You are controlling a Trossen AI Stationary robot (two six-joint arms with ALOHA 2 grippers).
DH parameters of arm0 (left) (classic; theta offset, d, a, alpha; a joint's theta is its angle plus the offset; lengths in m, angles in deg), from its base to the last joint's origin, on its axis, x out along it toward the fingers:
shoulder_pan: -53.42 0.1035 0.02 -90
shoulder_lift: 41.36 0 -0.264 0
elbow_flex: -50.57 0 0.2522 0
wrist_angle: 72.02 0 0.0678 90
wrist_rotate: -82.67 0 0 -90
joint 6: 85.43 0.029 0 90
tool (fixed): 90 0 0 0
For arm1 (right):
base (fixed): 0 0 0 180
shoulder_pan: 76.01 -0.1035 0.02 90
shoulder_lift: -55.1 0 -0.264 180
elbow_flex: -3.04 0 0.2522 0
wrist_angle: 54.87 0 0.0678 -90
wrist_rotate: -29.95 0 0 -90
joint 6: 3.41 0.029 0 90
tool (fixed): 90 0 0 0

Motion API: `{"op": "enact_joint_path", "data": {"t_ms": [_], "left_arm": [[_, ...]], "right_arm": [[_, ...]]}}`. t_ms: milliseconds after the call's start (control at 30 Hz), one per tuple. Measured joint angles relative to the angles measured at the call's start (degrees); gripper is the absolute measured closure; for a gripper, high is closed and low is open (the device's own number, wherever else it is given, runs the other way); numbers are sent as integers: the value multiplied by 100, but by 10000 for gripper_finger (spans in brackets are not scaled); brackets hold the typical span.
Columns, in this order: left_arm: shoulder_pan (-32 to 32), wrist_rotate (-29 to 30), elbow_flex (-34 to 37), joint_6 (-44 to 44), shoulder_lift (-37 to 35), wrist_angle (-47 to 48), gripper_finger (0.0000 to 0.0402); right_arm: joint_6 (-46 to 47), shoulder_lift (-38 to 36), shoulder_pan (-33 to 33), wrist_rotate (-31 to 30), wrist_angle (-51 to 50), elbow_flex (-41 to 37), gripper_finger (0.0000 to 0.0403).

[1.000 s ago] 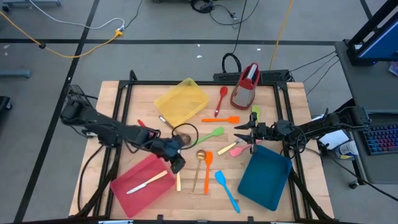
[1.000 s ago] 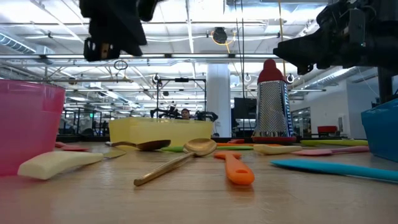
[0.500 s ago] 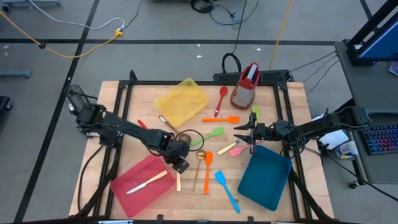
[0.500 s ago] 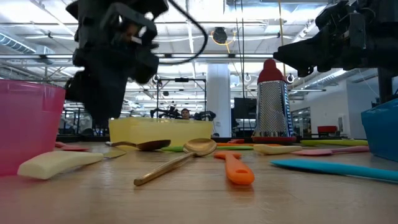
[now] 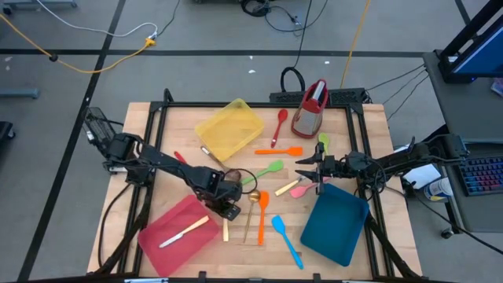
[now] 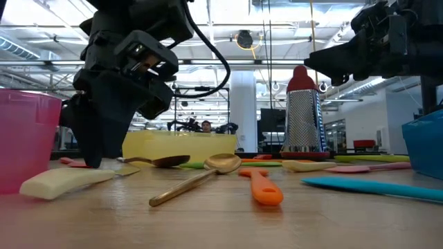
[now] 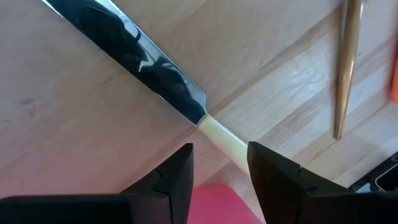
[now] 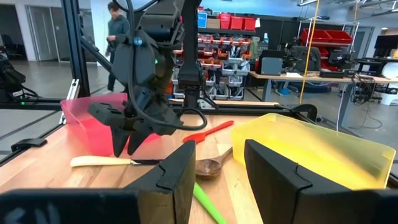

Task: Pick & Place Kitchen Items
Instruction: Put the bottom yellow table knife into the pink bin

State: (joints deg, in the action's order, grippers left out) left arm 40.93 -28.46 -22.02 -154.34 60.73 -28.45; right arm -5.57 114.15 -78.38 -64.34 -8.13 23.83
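A knife with a pale handle (image 7: 225, 142) and a steel blade (image 7: 134, 59) lies flat on the wooden table beside the pink-red tray (image 5: 174, 233). Its handle also shows in the low view (image 6: 64, 182) and the high view (image 5: 225, 229). My left gripper (image 7: 221, 158) is open and low over the knife, one finger on each side of the handle where it meets the blade; I cannot tell whether they touch it. It also shows in the high view (image 5: 229, 209). My right gripper (image 5: 303, 171) is open and empty above the table's right half.
A second pale-handled knife (image 5: 185, 230) lies in the pink-red tray. A gold spoon (image 5: 251, 206), an orange spatula (image 5: 262, 214) and a blue spatula (image 5: 287, 240) lie just right of my left gripper. A yellow tray (image 5: 229, 127), a blue tray (image 5: 334, 224) and a grater (image 5: 310, 108) stand around.
My left gripper has gone down from well above the table to just over it, moving a little toward the near and left edges, and now stands over the knife beside the pink-red tray. The knife has stayed where it was.
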Motion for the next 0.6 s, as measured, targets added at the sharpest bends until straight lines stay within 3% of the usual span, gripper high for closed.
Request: {"op": "enact_joint_path", "data": {"t_ms": [333,600], "left_arm": [[-182,340,-9,-708,186,-169,247],[-172,571,-15,-625,232,-223,257]], "right_arm": [[151,0,0,1,-36,0,271],[153,2,0,-7,-84,2,271]]}}
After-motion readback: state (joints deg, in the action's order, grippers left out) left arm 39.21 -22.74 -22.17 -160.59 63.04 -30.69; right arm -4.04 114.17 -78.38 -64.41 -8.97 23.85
